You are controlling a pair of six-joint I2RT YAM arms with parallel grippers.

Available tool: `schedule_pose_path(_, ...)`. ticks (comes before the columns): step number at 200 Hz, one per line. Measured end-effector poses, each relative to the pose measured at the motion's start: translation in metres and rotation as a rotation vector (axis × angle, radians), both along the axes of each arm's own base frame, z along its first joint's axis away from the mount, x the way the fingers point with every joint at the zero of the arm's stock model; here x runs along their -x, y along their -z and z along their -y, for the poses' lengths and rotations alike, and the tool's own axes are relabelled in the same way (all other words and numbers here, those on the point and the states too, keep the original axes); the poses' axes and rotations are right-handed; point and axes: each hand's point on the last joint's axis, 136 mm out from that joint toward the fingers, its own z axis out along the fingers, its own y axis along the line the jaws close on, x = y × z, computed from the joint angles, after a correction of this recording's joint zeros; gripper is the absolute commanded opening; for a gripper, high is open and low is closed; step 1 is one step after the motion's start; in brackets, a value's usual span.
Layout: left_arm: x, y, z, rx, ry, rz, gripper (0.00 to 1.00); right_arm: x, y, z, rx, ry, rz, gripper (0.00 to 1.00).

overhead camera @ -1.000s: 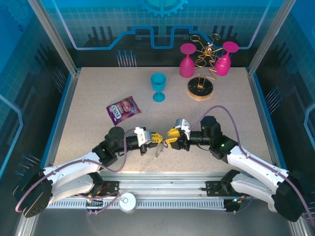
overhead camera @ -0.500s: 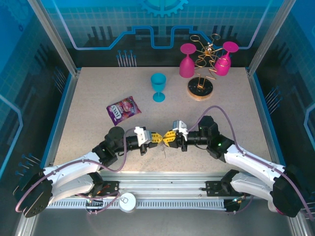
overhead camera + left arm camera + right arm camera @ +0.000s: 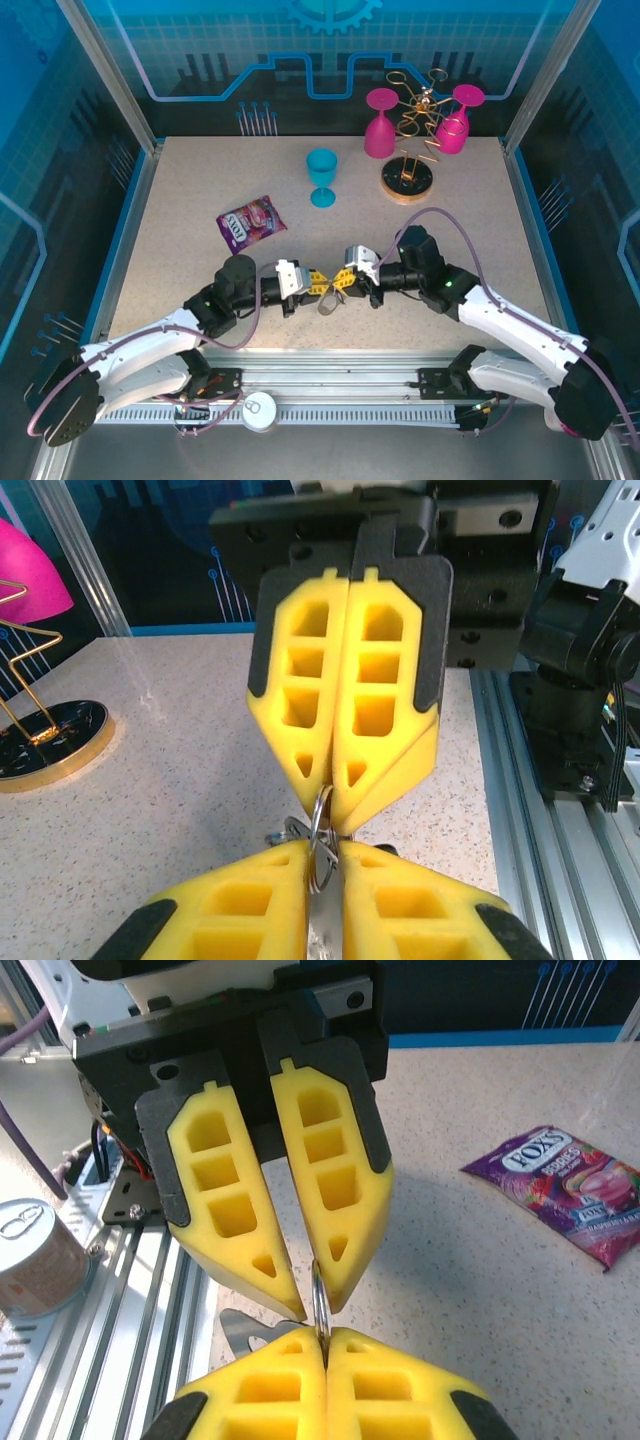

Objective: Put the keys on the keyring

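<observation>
**2 grippers meet tip to tip near the front of the table, with the keyring between them.**

We see the left gripper [image 3: 321, 286] and the right gripper [image 3: 341, 281] nose to nose. The keyring [image 3: 327, 304] hangs as a small grey shape just below their tips, and it does not touch the table [image 3: 180, 200]. In the wrist views a thin metal ring [image 3: 320, 858] runs from 1 pair of yellow fingers to the other. The right jaws are pressed together on that ring. The left jaws stand a slit apart with the ring in the gap, and we cannot tell if they press on it. A flat silver piece [image 3: 245, 1332] shows beside the right tips; we cannot tell if it is the key. Well behind lie a candy bag [image 3: 251, 222], 1 blue goblet [image 3: 321, 177] and a gold wire stand [image 3: 408, 178] with 2 pink goblets [image 3: 380, 125].
</observation>
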Motion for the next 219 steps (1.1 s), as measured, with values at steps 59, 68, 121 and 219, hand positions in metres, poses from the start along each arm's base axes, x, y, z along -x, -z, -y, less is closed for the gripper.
schedule_pose_path(59,-0.002,0.005,0.001,-0.092,0.011,0.001,0.13,0.001,-0.001,-0.004,0.204,-0.045,0.058,0.00)
schedule_pose_path(68,-0.002,0.007,0.001,-0.101,0.012,-0.006,0.11,0.001,0.002,-0.004,0.230,-0.051,0.062,0.00)
schedule_pose_path(121,0.003,0.019,0.000,-0.144,0.034,-0.052,0.00,0.006,0.012,-0.007,0.364,-0.076,0.095,0.00)
schedule_pose_path(219,0.003,0.010,-0.001,-0.048,0.028,0.049,0.00,-0.001,0.013,0.018,0.050,0.162,-0.124,0.37)
